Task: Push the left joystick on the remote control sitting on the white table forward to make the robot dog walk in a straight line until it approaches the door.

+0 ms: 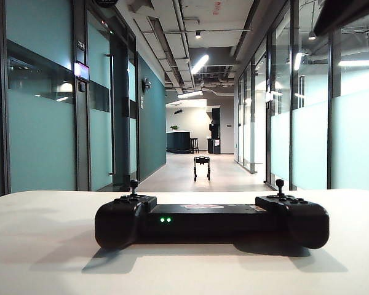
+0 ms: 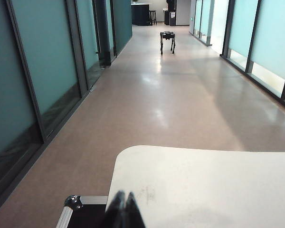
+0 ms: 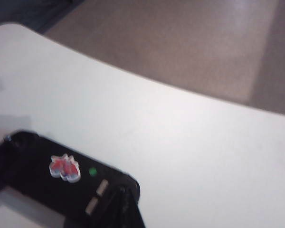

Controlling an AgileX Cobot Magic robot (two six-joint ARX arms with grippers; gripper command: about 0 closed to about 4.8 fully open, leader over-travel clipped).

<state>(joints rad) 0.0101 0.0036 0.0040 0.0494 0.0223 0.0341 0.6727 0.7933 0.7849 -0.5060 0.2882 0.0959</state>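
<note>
The black remote control (image 1: 212,221) lies across the white table (image 1: 43,258), two green lights lit on its front. Its left joystick (image 1: 134,184) stands upright with nothing touching it. Far down the corridor the robot dog (image 1: 202,166) stands on its four legs, also in the left wrist view as the robot dog (image 2: 167,40). My right gripper (image 3: 125,209) is shut, hovering over the remote control (image 3: 42,175) beside its red-and-white logo. My left gripper (image 2: 123,209) is shut and empty above the table's corner (image 2: 133,161). Only my right gripper shows in the exterior view.
Glass walls line both sides of the corridor, with a dark-framed door (image 1: 120,110) on the left. A black case with a metal corner (image 2: 73,202) sits on the floor beside the table. My right gripper (image 1: 350,15) hangs at the exterior view's top right.
</note>
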